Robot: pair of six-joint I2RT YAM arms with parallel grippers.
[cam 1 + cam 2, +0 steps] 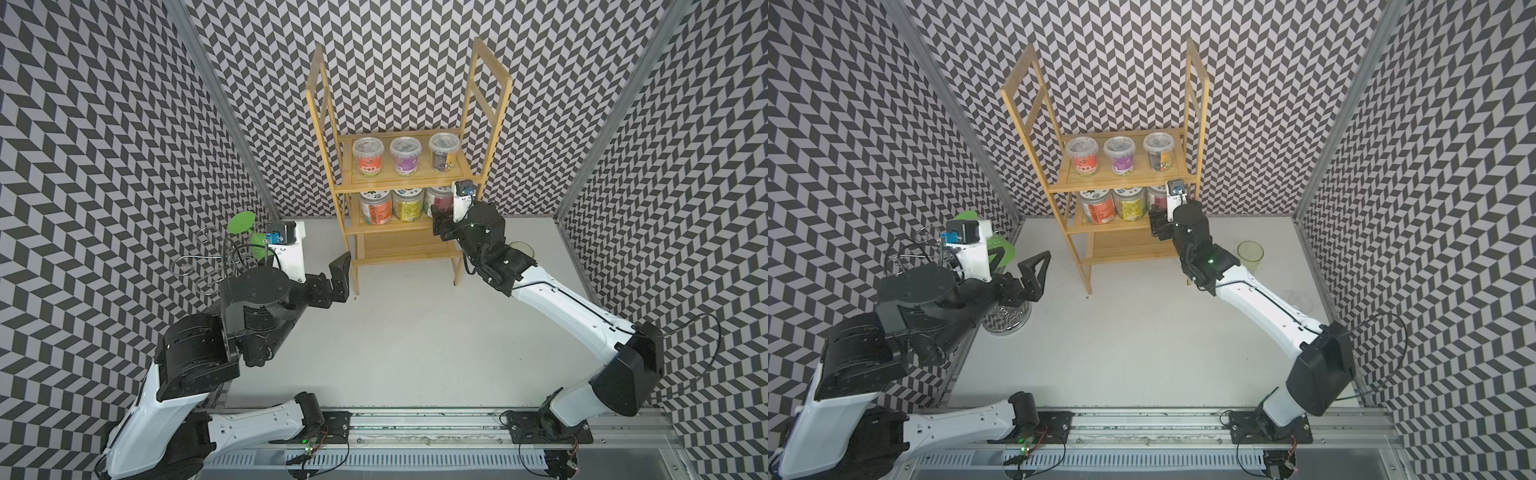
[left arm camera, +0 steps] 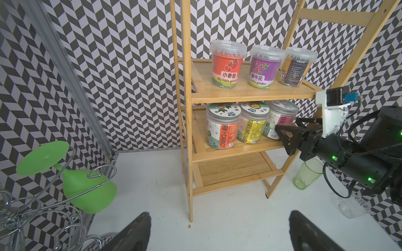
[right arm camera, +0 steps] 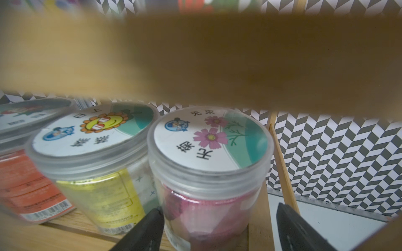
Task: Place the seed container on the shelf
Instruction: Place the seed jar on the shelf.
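The seed container [image 3: 208, 173] is a clear jar with pink contents and a flower lid. It stands at the right end of the middle board of the bamboo shelf [image 1: 399, 188], also seen in the left wrist view [image 2: 280, 121]. My right gripper [image 3: 219, 208] straddles its lower part, open: one finger lies against the jar's side and the other stands clear of it. In both top views the right gripper [image 1: 1155, 224] reaches into that tier. My left gripper [image 2: 219, 215] hangs open over the table by the shelf's front left leg, holding nothing.
An orange carrot jar [image 2: 219, 130] and a yellow sunflower jar [image 2: 252, 126] share the middle board. Three tubs [image 2: 263, 67] stand on the board above. A green wine glass [image 2: 87, 187] hangs on a chrome wire stand at the left. A green tumbler [image 1: 1250, 255] and a clear glass [image 2: 352, 205] sit right of the shelf.
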